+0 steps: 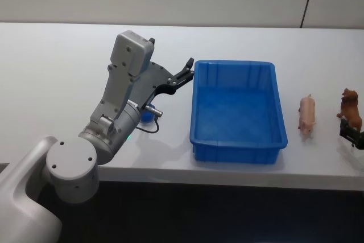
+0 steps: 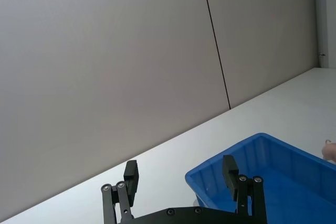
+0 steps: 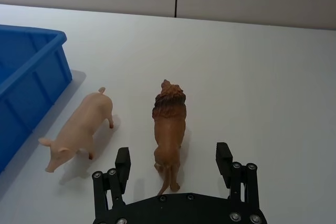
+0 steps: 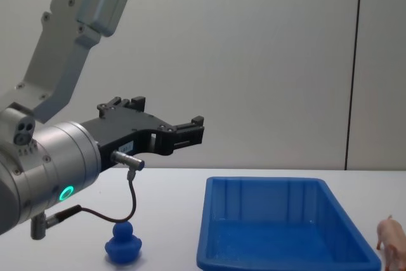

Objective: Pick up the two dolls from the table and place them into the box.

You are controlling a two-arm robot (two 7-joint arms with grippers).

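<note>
The left gripper [image 1: 189,70] is hovering by the far left corner of the blue box [image 1: 238,140]. A blue duck [image 1: 147,116] is peeking out under the arm [image 1: 116,109]. A pink pig [image 1: 307,116] and a brown animal [image 1: 351,108] are standing right of the box.

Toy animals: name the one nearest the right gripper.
The brown lion, its rear lined up between the open right gripper's fingers; the pink pig stands aside.

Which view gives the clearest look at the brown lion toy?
The right wrist view: the brown lion stands whole, seen from above, its rear inside the open right gripper. The head view shows it small at the right edge.
</note>
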